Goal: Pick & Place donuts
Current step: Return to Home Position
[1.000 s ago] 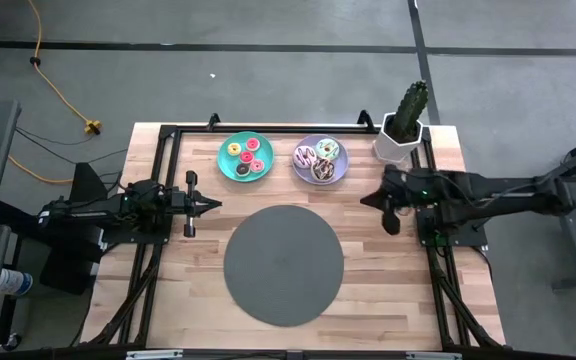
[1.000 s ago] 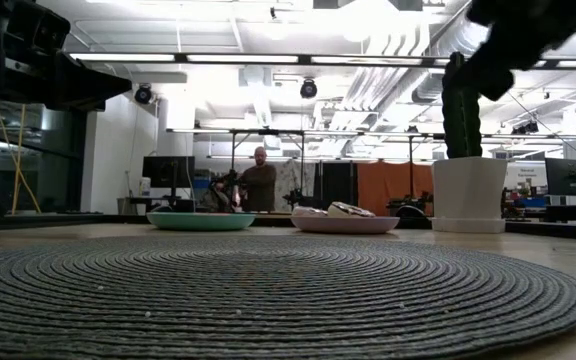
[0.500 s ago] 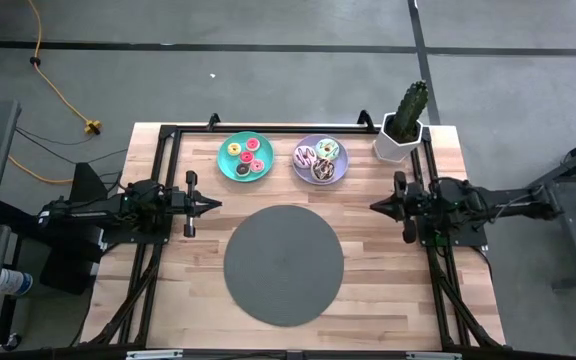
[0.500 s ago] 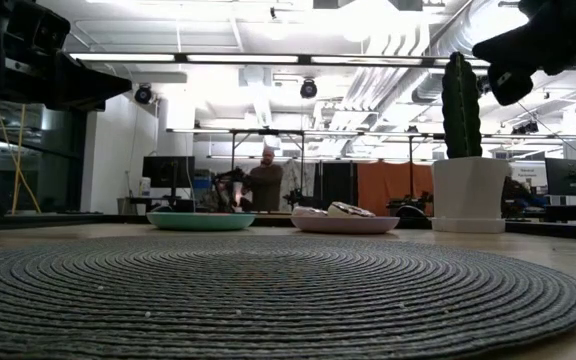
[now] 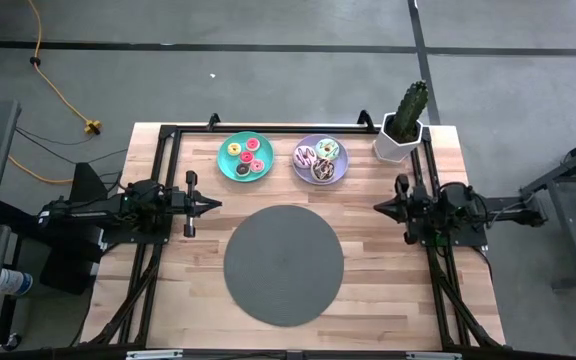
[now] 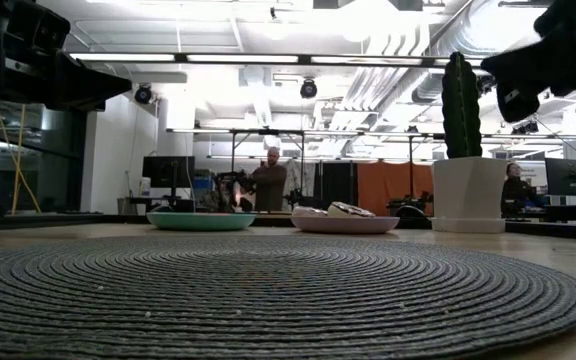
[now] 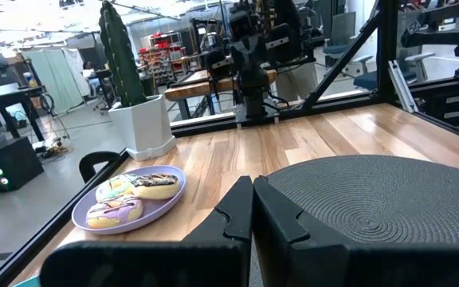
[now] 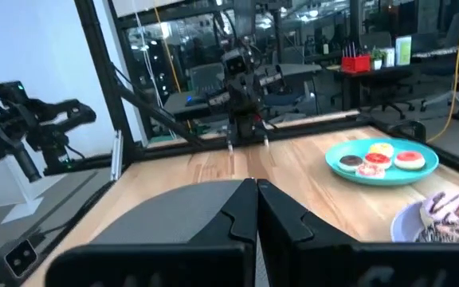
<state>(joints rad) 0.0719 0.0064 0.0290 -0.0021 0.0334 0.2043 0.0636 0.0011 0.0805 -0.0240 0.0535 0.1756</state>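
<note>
Several small donuts (image 5: pixel 235 150) lie on a teal plate (image 5: pixel 225 162) at the table's far side. Three larger donuts (image 5: pixel 326 149) lie on a lilac plate (image 5: pixel 309 178) to its right. In the left wrist view the larger donuts (image 7: pixel 126 198) show on the lilac plate (image 7: pixel 94 225). In the right wrist view the small donuts (image 8: pixel 379 159) show on the teal plate (image 8: pixel 421 171). My left gripper (image 5: pixel 218 204) is shut at the table's left side, pointing level toward the middle. My right gripper (image 5: pixel 376 206) is shut at the right side, level, facing the left one. Neither holds anything.
A big dark grey round mat (image 5: pixel 283 264) lies on the middle of the table, between and in front of the two grippers. A potted cactus (image 5: pixel 400 135) stands at the far right corner, close behind my right arm. Black frame rails run along the table's left, right and far sides.
My right gripper has drawn back toward the table's right edge, tipping from a downward slant to level as its arm folded up. Nothing on the table has moved.
</note>
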